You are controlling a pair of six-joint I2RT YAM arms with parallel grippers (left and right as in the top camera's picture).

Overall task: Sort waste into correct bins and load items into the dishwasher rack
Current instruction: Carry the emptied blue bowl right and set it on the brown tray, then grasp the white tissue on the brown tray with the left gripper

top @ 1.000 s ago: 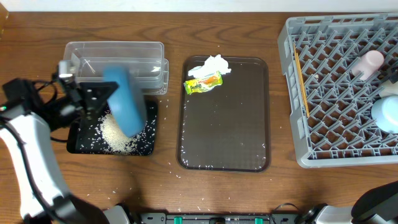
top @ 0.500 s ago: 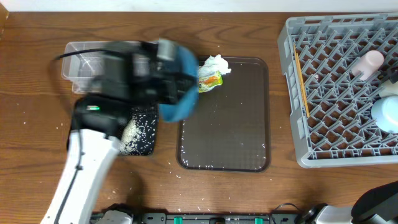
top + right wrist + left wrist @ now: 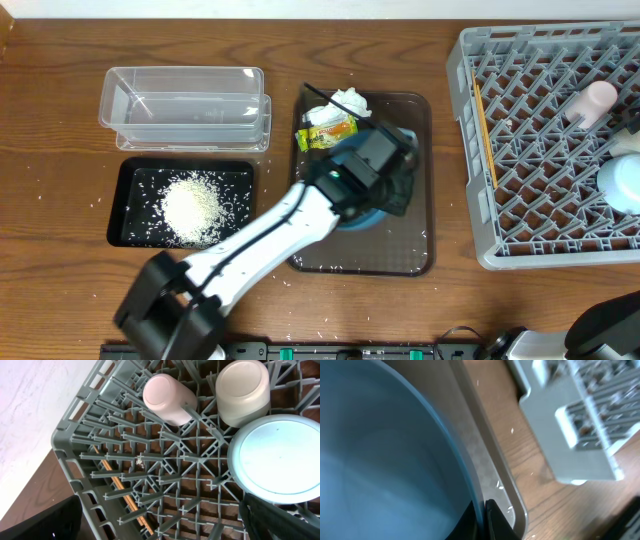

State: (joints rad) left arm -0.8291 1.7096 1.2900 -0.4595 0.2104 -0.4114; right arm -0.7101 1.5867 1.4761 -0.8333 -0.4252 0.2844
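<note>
My left gripper (image 3: 482, 517) is shut on the rim of the large blue bowl (image 3: 385, 460), and its jaws pinch the wall from both sides. From overhead the bowl (image 3: 352, 217) hangs over the brown serving tray (image 3: 410, 250), mostly hidden under the arm. A heap of white rice (image 3: 190, 206) lies in the black tray (image 3: 130, 235). The clear container (image 3: 185, 100) stands behind it. The napkin (image 3: 349, 102) and wrapper (image 3: 327, 134) lie at the brown tray's far end. My right gripper (image 3: 160, 525) stands open above the rack (image 3: 75, 445), which holds the pink cup (image 3: 167, 397), pale cup (image 3: 243, 392), light-blue bowl (image 3: 280, 457) and chopsticks (image 3: 122, 495).
The grey rack (image 3: 470, 150) fills the right side of the table, close to the brown tray's right edge. Loose rice grains (image 3: 285, 272) are scattered on the wood around the black tray and on the brown tray.
My left arm has swung the blue bowl from above the black tray rightwards to above the brown tray. The rice heap now lies uncovered in the black tray.
</note>
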